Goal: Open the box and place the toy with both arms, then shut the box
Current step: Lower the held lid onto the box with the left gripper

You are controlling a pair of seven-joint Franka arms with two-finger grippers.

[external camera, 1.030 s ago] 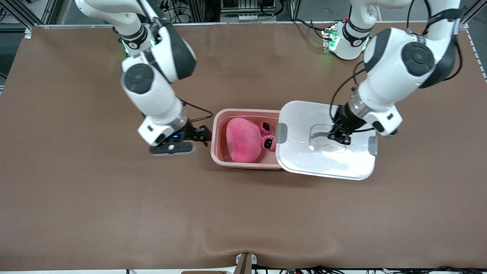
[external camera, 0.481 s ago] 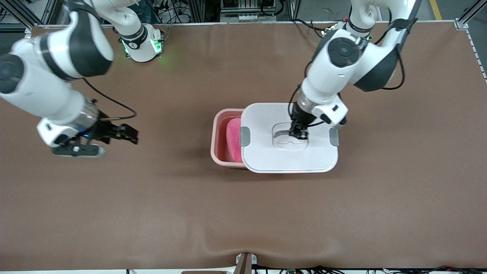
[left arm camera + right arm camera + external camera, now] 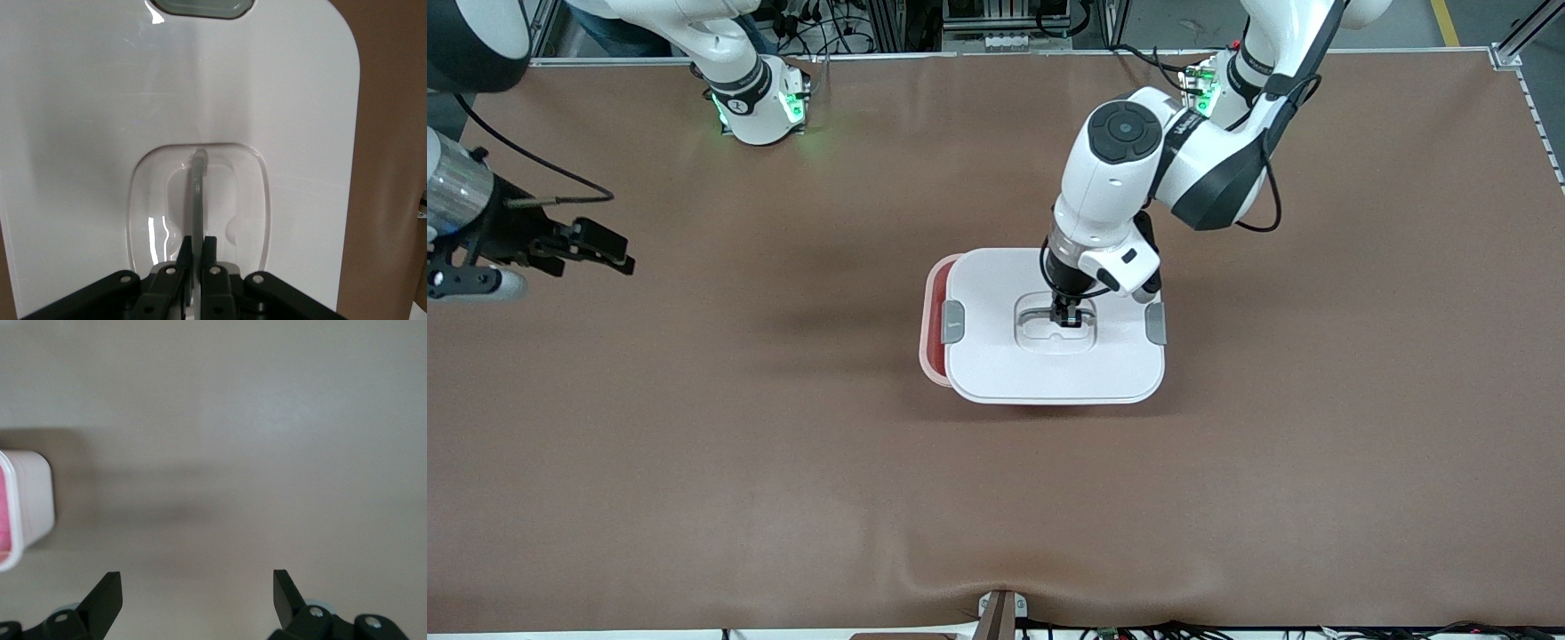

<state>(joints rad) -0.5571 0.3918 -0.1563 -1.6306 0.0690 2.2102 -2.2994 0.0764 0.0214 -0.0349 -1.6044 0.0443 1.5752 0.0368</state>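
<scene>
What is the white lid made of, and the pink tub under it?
The lid looks like smooth, glossy hard plastic: it shines with light streaks, and its sunken middle handle is see-through. The tub seems thin, slightly see-through pink plastic, judging by its pale rim. The left pincer grips the handle.

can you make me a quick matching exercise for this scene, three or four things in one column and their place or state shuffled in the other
Things:
1. white rounded-rectangle plastic lid
2. pink translucent plastic tub
3. left claw
4. right claw

Places or states:
A. open, over bare brown table toward the right arm's end
B. shut on the clear recessed centre handle
C. only one edge showing from under the lid
D. held over the tub, not yet squared on it

Pairs: 1-D, 2-C, 3-B, 4-A
</scene>
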